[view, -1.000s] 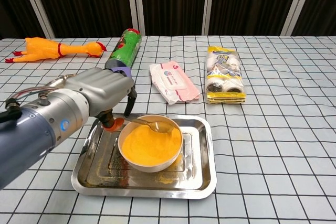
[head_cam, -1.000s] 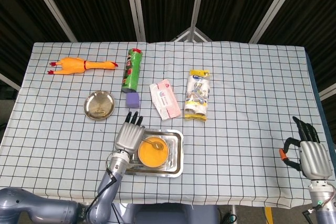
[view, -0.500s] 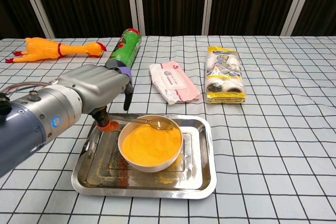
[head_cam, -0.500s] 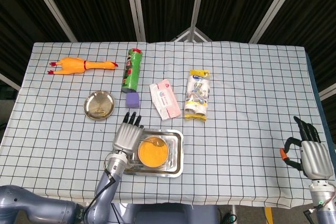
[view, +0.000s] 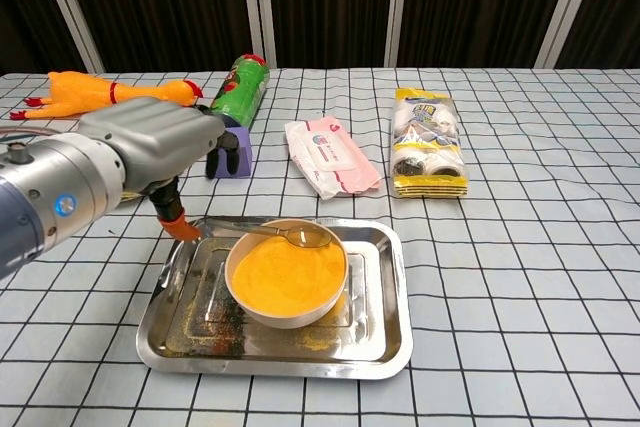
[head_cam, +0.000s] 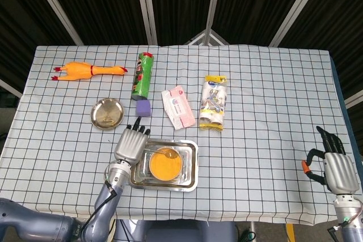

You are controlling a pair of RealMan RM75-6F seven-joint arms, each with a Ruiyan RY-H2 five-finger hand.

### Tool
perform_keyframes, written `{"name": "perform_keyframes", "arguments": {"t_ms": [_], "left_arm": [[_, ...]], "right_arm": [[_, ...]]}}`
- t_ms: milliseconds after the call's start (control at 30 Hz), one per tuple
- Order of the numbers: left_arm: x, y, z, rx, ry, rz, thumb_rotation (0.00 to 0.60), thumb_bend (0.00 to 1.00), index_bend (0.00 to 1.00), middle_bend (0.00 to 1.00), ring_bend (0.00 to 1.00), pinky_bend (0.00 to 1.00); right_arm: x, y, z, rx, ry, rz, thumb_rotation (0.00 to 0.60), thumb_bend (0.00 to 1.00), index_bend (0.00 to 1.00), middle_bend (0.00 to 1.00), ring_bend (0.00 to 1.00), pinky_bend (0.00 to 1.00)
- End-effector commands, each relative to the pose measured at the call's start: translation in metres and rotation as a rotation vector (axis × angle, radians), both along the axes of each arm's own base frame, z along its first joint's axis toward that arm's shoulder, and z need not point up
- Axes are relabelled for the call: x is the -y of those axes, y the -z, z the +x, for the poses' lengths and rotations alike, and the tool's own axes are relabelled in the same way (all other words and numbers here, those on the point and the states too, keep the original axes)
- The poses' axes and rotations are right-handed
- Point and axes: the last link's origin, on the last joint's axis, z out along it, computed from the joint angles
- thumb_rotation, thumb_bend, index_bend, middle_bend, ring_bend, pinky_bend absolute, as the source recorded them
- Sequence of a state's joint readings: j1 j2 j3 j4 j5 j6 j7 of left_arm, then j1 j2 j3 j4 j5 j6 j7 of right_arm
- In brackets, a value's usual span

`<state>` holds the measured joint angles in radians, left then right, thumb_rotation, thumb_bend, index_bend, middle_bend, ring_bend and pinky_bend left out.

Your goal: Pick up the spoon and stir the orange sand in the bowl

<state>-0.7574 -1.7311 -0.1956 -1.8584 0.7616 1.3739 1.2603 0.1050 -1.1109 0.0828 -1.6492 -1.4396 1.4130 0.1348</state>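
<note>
Left hand (view: 150,152), grey and metallic, hovers over the left rim of the shallow steel tray (view: 385,332) and grasps nothing; its dark fingers (head_cam: 136,130) point toward the far side of the table, loosely spread. Right hand (head_cam: 334,165) hovers above the near right corner of the checked tablecloth (head_cam: 266,94), fingers apart and empty, well away from the work.

Within the tray sits the round white bowl (view: 245,302), filled with orange sand (view: 285,275). The slim metal spoon (view: 290,236) lies across the bowl's far rim, its bowl end on the sand at the right and its handle running out to the left, toward the left hand but not touching it.

The step in hand appears to be the pick-up. It would be done well by lowering the left hand onto the free handle end, pinching it clear of the rim, and lifting without dragging the bowl; loose grains on the tray floor suggest the bowl may slide. Stirring should then stay shallow to avoid spilling.

Farther off lie a small round metal dish (head_cam: 106,113), a purple block (view: 236,150), a green cylindrical can (head_cam: 144,75), a pink wipes packet (view: 330,155), a yellow-edged snack pack (view: 426,142) and an orange rubber chicken (head_cam: 88,71).
</note>
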Motion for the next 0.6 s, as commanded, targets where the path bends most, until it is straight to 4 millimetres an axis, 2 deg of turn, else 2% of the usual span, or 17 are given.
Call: {"name": "perform_keyframes", "arguments": {"t_ms": [33,100,167,600], "left_arm": [[0.001,0.001,0.002,0.03,-0.012,-0.019,0.6,0.34,0.39,0.89,0.86,0.91],[0.001,0.002,0.004,0.049,-0.011,-0.029,0.6,0.39,0.43,0.97,0.93,0.97],[0.002,0.003,0.006,0.054,-0.009,-0.035,0.6,0.42,0.46,1.0,0.96,0.99],[0.001,0.019,0.013,0.036,-0.054,-0.061,0.6,0.46,0.47,1.0,1.0,1.0]], "right_arm": [[0.0,0.0,0.0,0.0,-0.001,0.0,0.6,0.43,0.0,0.0,0.0,0.0],[0.0,0.0,0.0,0.0,-0.001,0.0,0.6,0.43,0.0,0.0,0.0,0.0],[0.0,0.0,0.0,0.001,0.0,0.001,0.6,0.43,0.0,0.0,0.0,0.0],[0.0,0.0,0.001,0.005,-0.001,0.002,0.6,0.43,0.0,0.0,0.0,0.0]]}}
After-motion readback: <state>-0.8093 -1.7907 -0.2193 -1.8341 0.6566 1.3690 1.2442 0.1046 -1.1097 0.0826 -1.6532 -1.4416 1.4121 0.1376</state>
